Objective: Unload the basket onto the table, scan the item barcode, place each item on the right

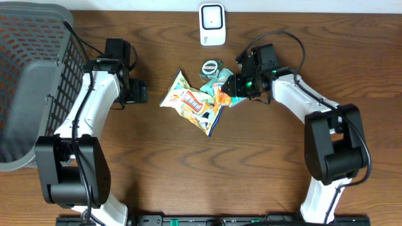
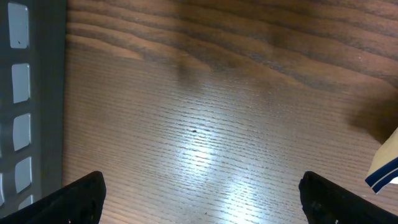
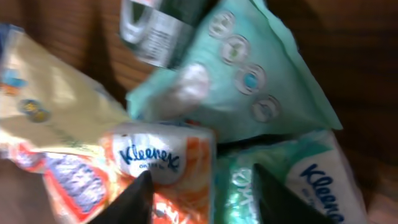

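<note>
The right hand (image 1: 233, 86) is down on a small pile of goods near the middle of the surface (image 1: 251, 163). In its wrist view the two dark fingers (image 3: 134, 202) stand a moderate way apart, astride the spot where an orange Kleenex pack (image 3: 165, 162) meets a green Kleenex pack (image 3: 311, 180). The view is blurred, and I cannot tell whether they press on either pack.

Above the packs lies a teal pouch (image 3: 249, 81). A snack bag (image 1: 190, 102) spreads out to their left, partly under the orange pack. A small dark green box sits just behind the pile. The white scanner (image 1: 212, 24) stands at the far edge, well apart from the packs.

The left hand (image 1: 139, 91) hangs left of the snack bag, beside the grey basket (image 1: 38, 75). Its jaws are wide, with only bare wood between them. A strip of basket wall shows at the left edge of its wrist view.
</note>
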Available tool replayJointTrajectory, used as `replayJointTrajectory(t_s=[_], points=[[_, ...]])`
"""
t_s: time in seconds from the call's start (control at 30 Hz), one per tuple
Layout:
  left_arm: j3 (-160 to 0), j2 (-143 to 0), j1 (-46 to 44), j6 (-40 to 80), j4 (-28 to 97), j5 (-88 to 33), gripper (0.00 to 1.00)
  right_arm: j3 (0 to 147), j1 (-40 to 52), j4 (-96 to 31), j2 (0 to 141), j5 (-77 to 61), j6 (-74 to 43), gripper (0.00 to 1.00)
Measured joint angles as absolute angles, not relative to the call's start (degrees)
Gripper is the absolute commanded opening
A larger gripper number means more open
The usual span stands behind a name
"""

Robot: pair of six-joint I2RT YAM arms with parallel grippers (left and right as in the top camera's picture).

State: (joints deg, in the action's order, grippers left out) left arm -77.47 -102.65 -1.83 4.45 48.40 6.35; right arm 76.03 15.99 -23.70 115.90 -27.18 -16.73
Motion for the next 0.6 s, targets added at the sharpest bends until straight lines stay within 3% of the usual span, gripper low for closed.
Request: replayJointTrajectory(t_s=[0.33, 0.6], points=[[-77.5, -102.7, -1.8, 4.4, 48.4, 6.4, 0.98, 77.1, 14.7, -34.6, 113.8, -14.0, -16.7, 0.44], [-77.5, -102.7, -1.8, 4.4, 48.4, 6.4, 0.98, 77.1, 13.5, -38.6, 108.9, -1.1, -15.9, 0.53]])
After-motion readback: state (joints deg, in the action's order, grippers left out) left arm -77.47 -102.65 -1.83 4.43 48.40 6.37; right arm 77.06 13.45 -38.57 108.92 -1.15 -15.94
